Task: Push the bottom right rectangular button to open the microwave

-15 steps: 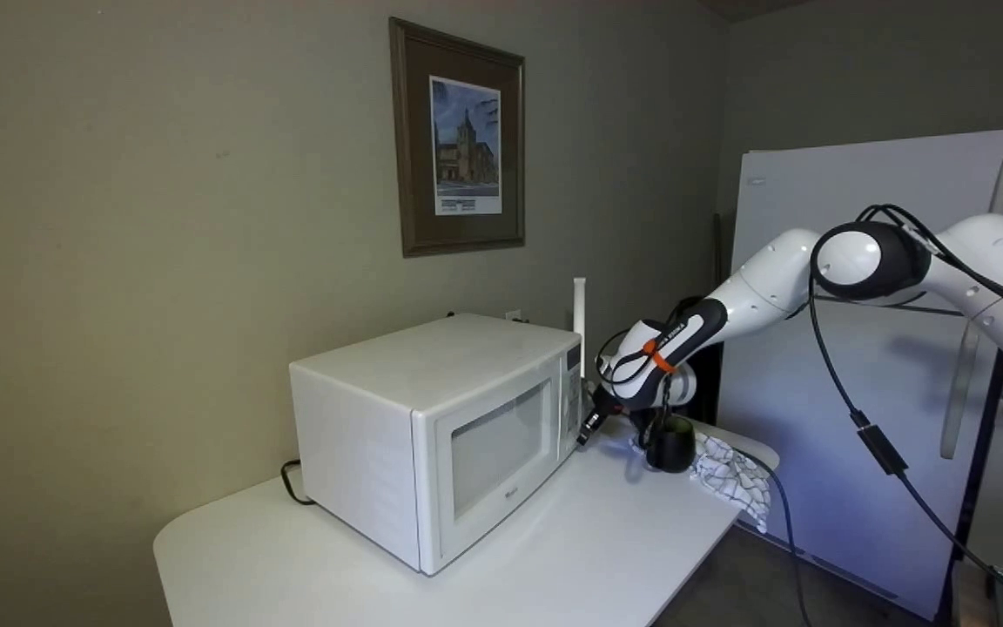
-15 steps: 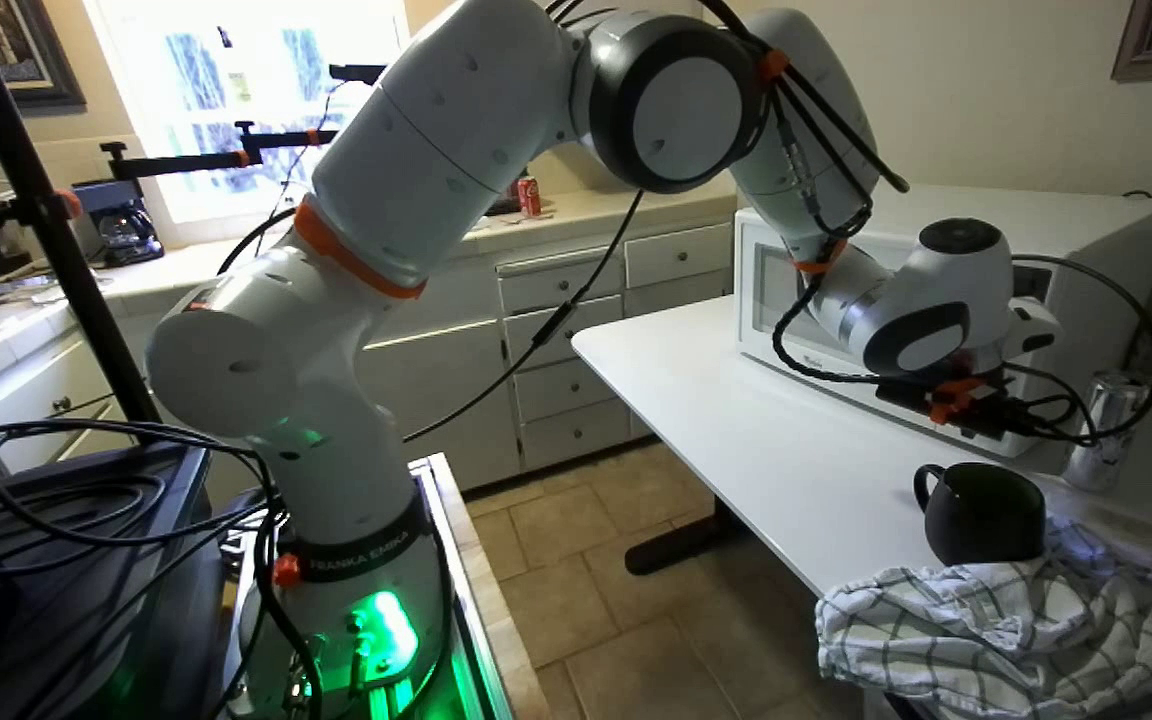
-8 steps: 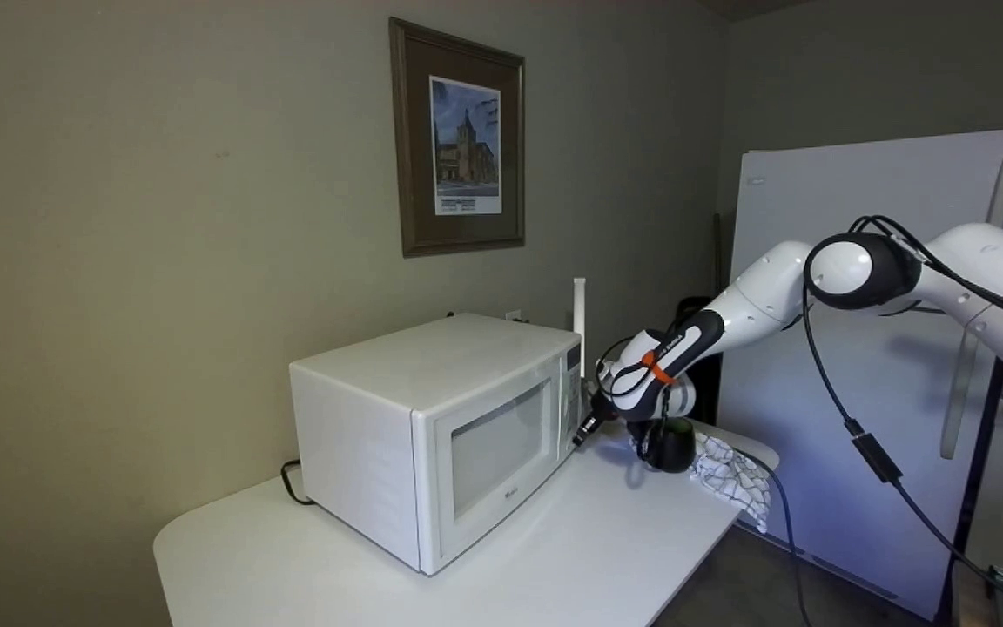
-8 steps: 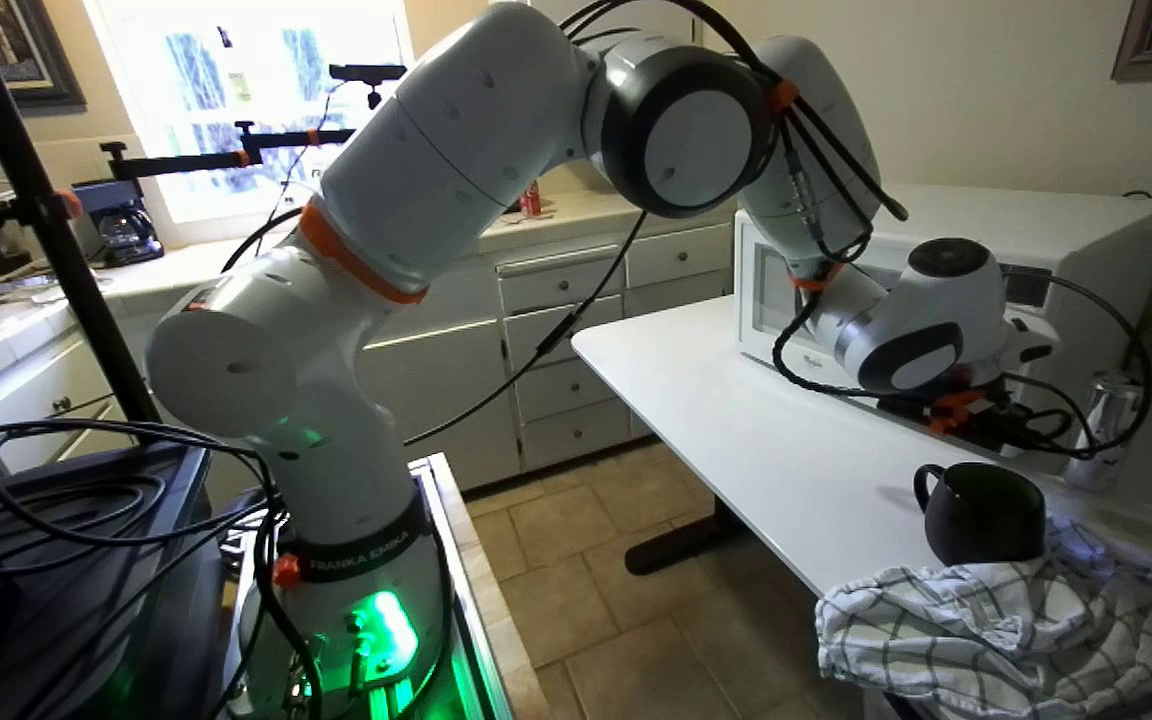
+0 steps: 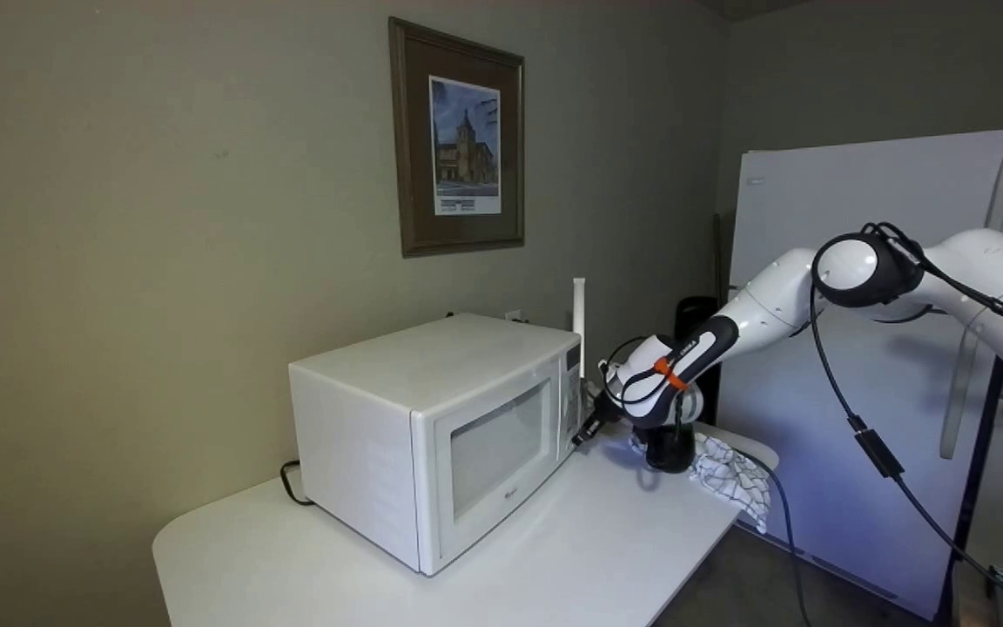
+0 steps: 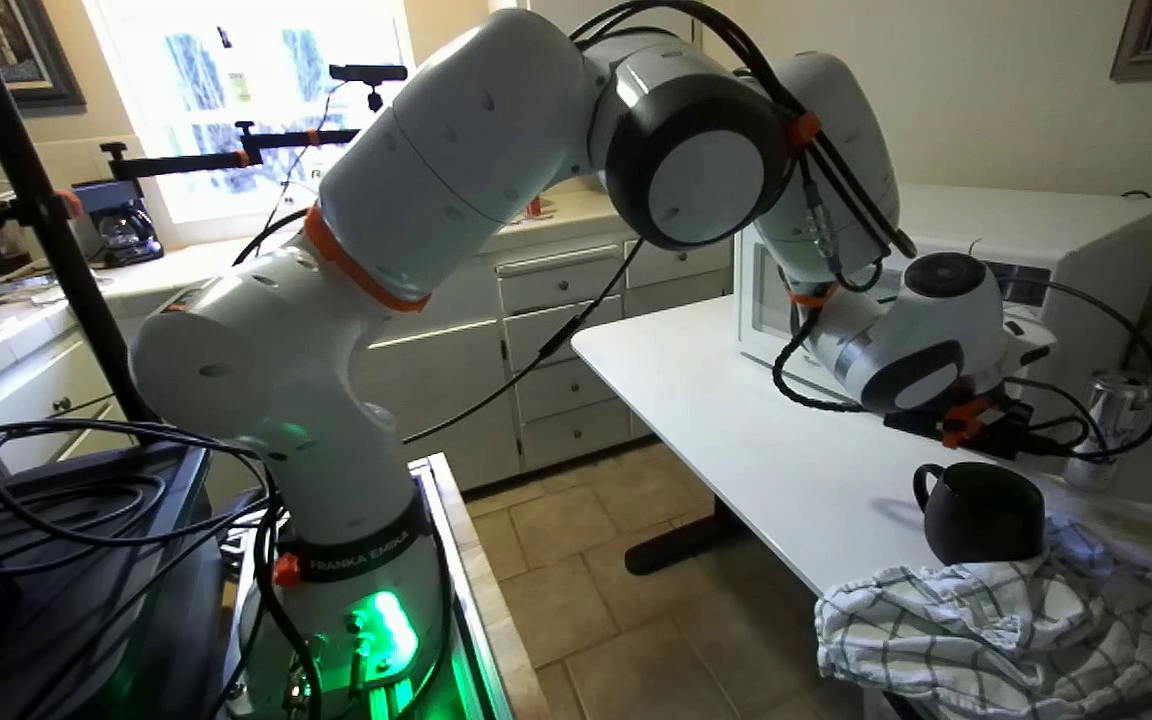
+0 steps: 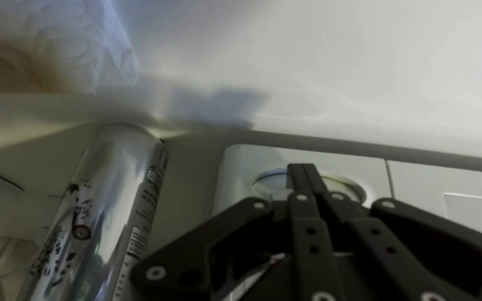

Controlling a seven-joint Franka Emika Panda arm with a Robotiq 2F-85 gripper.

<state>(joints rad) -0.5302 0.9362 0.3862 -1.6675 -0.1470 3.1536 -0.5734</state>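
Pincer (image 7: 303, 168) fronts button (image 7: 269, 186); a gap parts microwave's (image 5: 436, 444) edge from can (image 7: 111, 200).

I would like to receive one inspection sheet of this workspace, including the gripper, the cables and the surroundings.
Surface: white table carrying the microwave.
Job's things: microwave door shut; button partly hidden behind the gripper.
Clutter: dark mug, silver can, checked towel over the table edge.
Gripper: closed, holding nothing; in front of the button, contact unclear.
Cables: black cable hangs below the arm; black cord beside the microwave.
Surroundings: white fridge, framed picture.
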